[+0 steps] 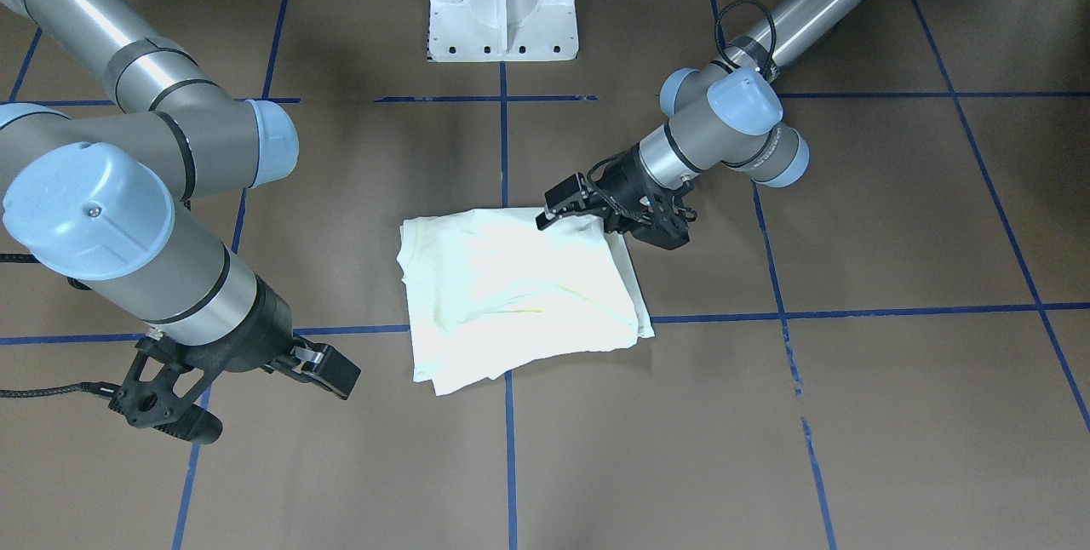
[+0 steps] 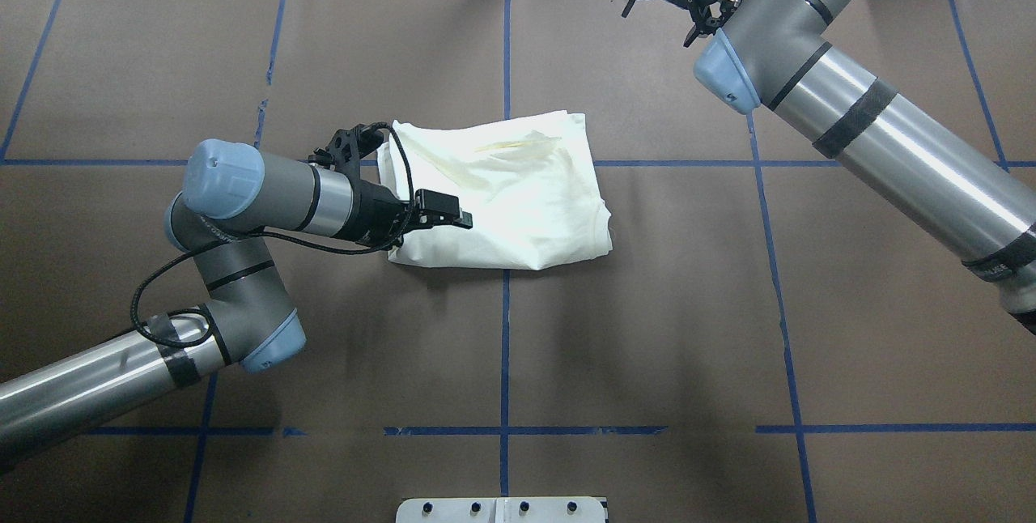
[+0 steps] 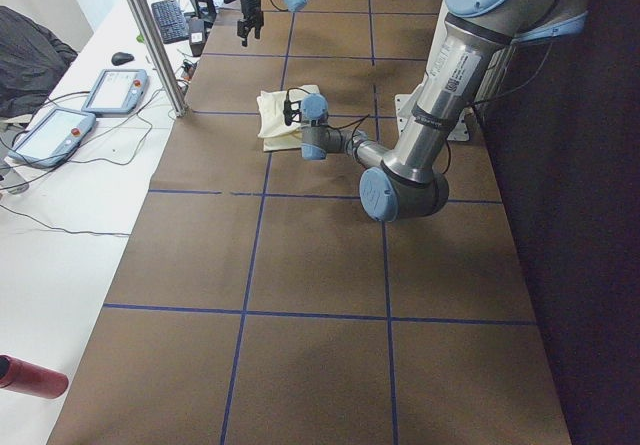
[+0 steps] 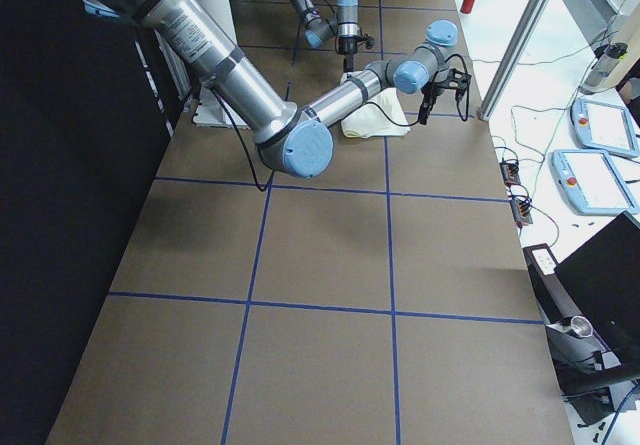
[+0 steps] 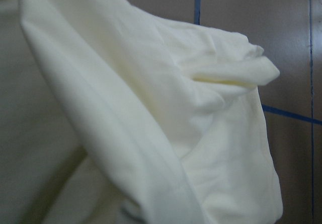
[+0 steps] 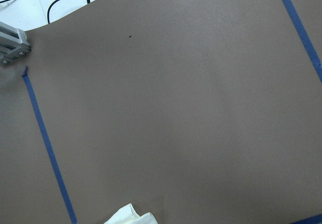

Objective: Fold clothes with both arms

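Front cam: I see T-shirt folded, plain side up, on surface. L end effector at its corner, can't tell if clamped. R end effector apart from T-shirt, fingers spread. Overhead: L end effector over T-shirt edge.

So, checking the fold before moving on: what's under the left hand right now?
The folded cream shirt, lying on the brown table. The left hand sits over its edge. Whether a finger is tucked beneath a layer is hidden.
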`<state>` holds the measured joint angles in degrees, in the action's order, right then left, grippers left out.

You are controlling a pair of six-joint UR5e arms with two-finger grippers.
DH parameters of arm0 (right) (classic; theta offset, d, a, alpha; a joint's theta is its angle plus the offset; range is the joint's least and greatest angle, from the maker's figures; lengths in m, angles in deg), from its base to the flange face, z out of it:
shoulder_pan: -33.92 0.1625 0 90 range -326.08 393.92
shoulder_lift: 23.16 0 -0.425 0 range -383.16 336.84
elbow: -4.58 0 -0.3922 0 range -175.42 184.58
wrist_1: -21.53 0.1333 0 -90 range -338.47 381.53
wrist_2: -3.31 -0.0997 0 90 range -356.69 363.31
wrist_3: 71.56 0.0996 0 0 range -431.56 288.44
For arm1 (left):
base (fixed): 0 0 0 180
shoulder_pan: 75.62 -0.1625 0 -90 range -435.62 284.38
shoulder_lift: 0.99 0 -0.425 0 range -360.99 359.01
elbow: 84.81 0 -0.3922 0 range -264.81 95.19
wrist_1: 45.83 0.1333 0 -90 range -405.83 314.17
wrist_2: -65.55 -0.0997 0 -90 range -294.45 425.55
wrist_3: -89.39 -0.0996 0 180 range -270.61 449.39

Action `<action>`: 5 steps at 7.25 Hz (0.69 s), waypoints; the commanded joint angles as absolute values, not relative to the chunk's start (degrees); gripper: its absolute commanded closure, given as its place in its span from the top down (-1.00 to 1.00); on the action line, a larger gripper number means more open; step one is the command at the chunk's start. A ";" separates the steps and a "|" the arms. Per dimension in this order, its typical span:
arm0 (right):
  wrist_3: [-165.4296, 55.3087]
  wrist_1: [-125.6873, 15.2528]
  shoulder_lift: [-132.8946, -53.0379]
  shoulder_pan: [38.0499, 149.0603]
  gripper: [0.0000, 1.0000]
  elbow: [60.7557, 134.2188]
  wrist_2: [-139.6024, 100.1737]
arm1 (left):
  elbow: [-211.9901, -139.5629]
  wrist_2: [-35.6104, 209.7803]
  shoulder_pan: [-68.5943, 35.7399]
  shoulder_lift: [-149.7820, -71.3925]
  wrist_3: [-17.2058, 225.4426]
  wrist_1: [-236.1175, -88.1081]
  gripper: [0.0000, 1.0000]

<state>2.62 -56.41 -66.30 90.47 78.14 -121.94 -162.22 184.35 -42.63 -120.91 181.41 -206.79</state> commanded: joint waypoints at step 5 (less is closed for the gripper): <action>2.53 -56.34 -68.50 91.23 1.00 81.29 -122.20 | -176.78 184.47 -48.90 -109.24 186.24 -206.32 1.00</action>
